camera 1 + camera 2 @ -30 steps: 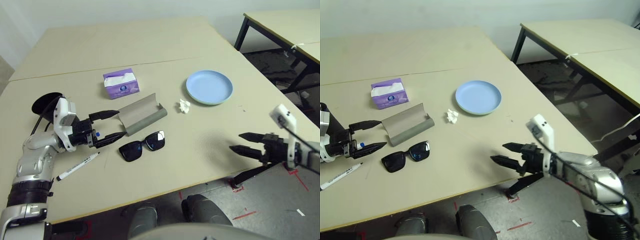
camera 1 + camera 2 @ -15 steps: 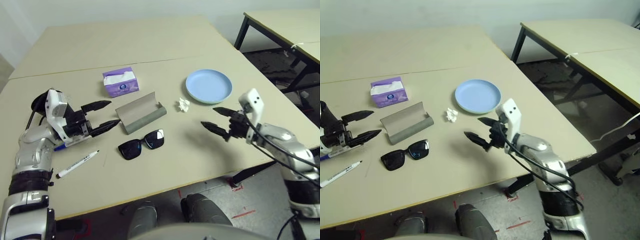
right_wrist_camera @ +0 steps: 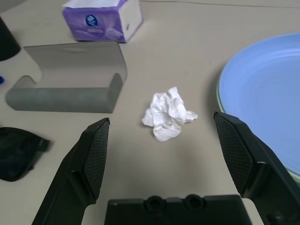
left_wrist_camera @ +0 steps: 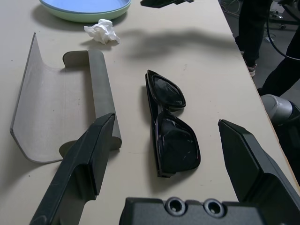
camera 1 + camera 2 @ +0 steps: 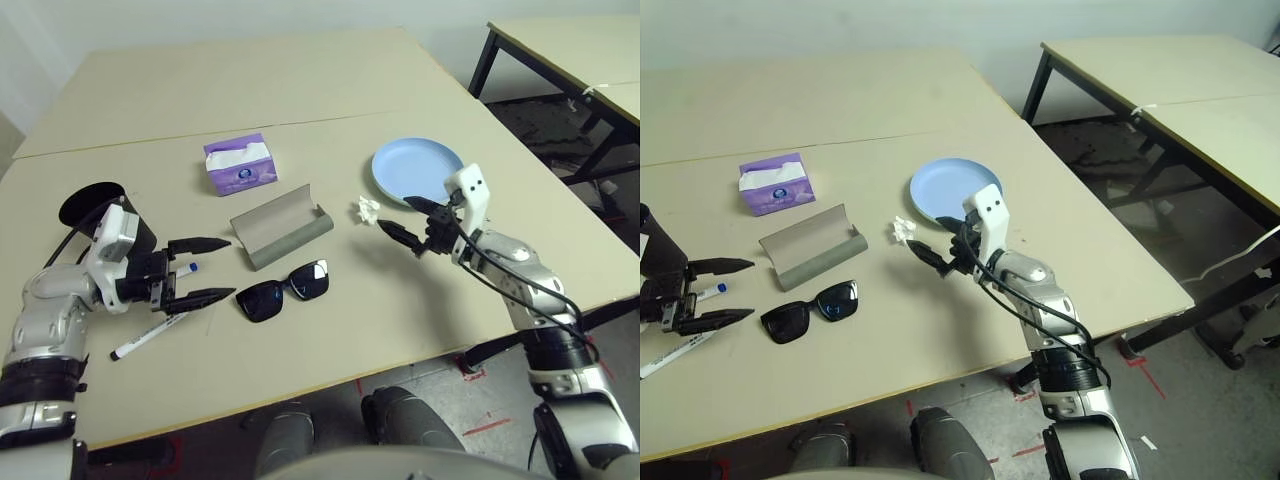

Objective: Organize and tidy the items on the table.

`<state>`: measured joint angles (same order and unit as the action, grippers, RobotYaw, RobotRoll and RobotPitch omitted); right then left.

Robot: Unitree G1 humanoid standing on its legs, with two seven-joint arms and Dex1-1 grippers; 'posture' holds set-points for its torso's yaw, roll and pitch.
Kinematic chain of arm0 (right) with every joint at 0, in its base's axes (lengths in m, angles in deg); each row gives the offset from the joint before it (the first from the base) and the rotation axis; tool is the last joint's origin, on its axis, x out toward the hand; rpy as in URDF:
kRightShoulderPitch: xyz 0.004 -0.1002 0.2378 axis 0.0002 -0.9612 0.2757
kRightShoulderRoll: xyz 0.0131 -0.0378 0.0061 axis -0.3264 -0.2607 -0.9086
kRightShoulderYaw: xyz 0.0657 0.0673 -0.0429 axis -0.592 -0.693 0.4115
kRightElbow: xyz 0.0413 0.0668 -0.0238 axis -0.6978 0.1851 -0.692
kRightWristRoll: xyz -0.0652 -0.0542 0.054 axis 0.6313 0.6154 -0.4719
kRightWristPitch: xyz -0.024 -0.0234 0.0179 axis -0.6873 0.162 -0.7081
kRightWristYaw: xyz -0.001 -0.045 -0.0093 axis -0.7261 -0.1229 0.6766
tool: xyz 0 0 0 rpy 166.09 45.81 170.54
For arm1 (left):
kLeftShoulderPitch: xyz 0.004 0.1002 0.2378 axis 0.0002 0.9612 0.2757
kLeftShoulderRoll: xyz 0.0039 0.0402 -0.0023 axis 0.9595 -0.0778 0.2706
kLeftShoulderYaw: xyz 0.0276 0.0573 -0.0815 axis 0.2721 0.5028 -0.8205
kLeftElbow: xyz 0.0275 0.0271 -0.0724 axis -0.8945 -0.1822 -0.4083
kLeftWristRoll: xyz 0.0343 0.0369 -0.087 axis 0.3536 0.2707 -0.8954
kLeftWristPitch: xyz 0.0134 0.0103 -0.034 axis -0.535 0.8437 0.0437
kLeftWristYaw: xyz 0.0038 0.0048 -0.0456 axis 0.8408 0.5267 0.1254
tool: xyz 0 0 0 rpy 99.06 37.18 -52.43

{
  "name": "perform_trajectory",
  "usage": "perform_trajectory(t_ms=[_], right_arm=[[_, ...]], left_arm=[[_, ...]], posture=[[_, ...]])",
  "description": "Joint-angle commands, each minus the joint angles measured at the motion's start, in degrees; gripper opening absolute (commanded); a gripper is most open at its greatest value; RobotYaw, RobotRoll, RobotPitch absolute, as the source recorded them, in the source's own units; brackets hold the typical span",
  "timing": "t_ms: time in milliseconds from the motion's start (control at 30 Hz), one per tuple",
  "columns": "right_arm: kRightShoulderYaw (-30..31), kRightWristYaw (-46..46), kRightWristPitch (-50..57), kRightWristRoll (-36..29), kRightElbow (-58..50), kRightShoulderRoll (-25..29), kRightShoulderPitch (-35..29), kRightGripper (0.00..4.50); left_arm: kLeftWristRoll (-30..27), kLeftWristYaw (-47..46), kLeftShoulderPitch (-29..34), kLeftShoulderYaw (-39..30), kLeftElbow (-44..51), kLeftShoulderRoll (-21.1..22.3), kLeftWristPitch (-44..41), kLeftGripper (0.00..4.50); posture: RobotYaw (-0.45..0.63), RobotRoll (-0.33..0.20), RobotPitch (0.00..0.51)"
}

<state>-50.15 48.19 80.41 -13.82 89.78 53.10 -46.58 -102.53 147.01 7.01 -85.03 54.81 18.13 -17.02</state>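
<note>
**Both end effectors open and empty; right one facing the tissue**

Right end effector (image 5: pixel 408 222) hangs over the table (image 5: pixel 300 100) toward its right edge, fingers spread wide, holding nothing. In the right wrist view the crumpled white tissue (image 3: pixel 168 115) lies framed between the two fingers, ahead of them and apart from both. Blue plate (image 5: pixel 417 172) sits just beyond the tissue toward the right edge, stacked on a pale green plate (image 4: pixel 70 15) whose rim alone peeks out beneath it.

Left end effector (image 5: pixel 203 268) is near the left edge, fingers wide apart, empty. Black sunglasses (image 4: pixel 170 123) lie ahead of it between the finger lines, not touched; the open grey-green glasses case (image 5: pixel 280 227) is beside them, toward the far edge. Purple tissue box (image 5: pixel 240 165) stands farther back.

Partly hidden: black cup (image 5: pixel 92 203) behind the left wrist; blue-capped marker (image 5: pixel 186 267) mostly covered by the end effector; black-capped marker (image 5: pixel 140 340) lies under it near the front edge, its tip covered
</note>
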Motion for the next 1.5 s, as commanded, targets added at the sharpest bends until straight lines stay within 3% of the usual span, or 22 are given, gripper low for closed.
perform_trajectory(t_ms=[33, 733, 1200, 1500], right_arm=[[1.1, 0.5, -1.1, 1.2, 2.9, -1.3, 1.6, 4.49], [7.2, -4.5, -2.3, 5.6, 18.7, -5.2, 7.7, 4.49], [8.4, -7.0, -0.8, 6.6, 17.5, -6.0, 10.3, 4.49], [6.2, -7.6, 8.1, 3.8, 6.9, -1.6, 5.3, 4.49]], left_arm=[[0.3, 0.5, 0.1, 0.0, 0.1, 0.5, 0.7, 4.50], [0.2, -2.2, -0.4, -1.2, 2.3, 0.8, -0.8, 4.50], [-0.2, -4.5, -0.2, -1.2, 5.6, 0.4, -2.7, 4.50], [0.1, -4.7, -1.4, -0.7, 5.0, 0.2, -2.7, 4.50]], posture=[[-0.07, 0.000, 0.065], [-0.04, 0.000, 0.068], [-0.04, 0.000, 0.063], [-0.06, 0.000, 0.063]])
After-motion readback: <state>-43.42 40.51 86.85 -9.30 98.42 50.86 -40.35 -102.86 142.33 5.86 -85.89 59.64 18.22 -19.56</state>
